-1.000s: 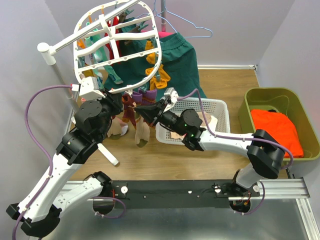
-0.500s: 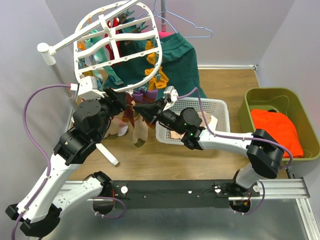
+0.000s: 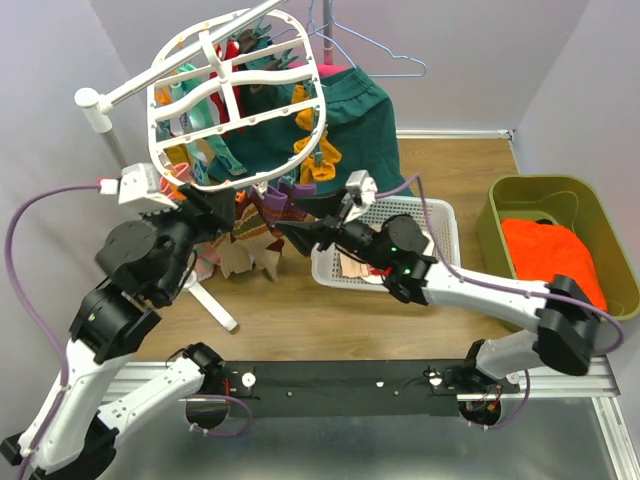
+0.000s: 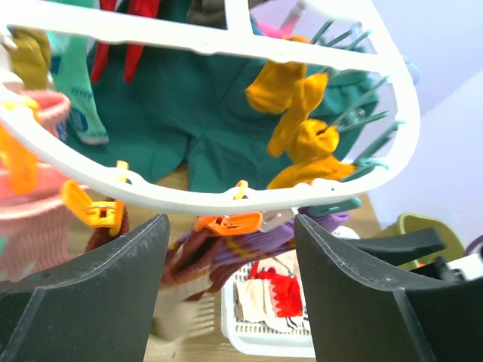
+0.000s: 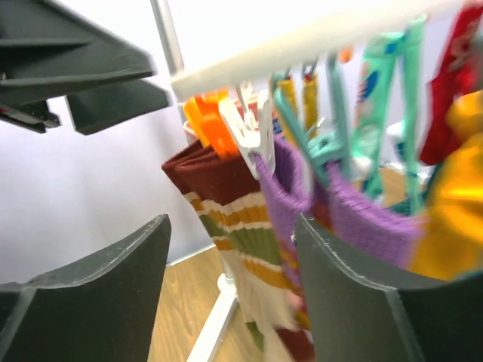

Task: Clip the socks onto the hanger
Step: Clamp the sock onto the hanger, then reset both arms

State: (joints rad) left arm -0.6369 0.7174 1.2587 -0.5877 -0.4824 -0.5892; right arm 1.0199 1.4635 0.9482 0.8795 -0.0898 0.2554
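The hanger (image 3: 240, 110), a white oval lattice with orange and teal clips, hangs tilted at the back left. Socks of many colours dangle from it. A maroon striped sock (image 5: 234, 226) hangs from an orange clip (image 5: 207, 124) on the near rim, next to a purple sock (image 5: 362, 219). My left gripper (image 3: 222, 212) is open, just left of these socks, with nothing between its fingers (image 4: 83, 286). My right gripper (image 3: 298, 215) is open too, just right of them. In the left wrist view the orange clip (image 4: 226, 222) sits under the rim (image 4: 226, 197), above the open left gripper (image 4: 230, 264).
A white mesh basket (image 3: 400, 235) holding more socks stands under my right arm. A green bin (image 3: 560, 200) with an orange cloth (image 3: 550, 260) is at the right. A dark green garment (image 3: 350, 120) and wire hangers (image 3: 370, 45) hang behind. The stand's foot (image 3: 215, 310) lies on the table.
Both grippers have opened and drawn apart, the left arm pulling back to the left. The striped sock now hangs from the clip alone, and the hanger has swung slightly.
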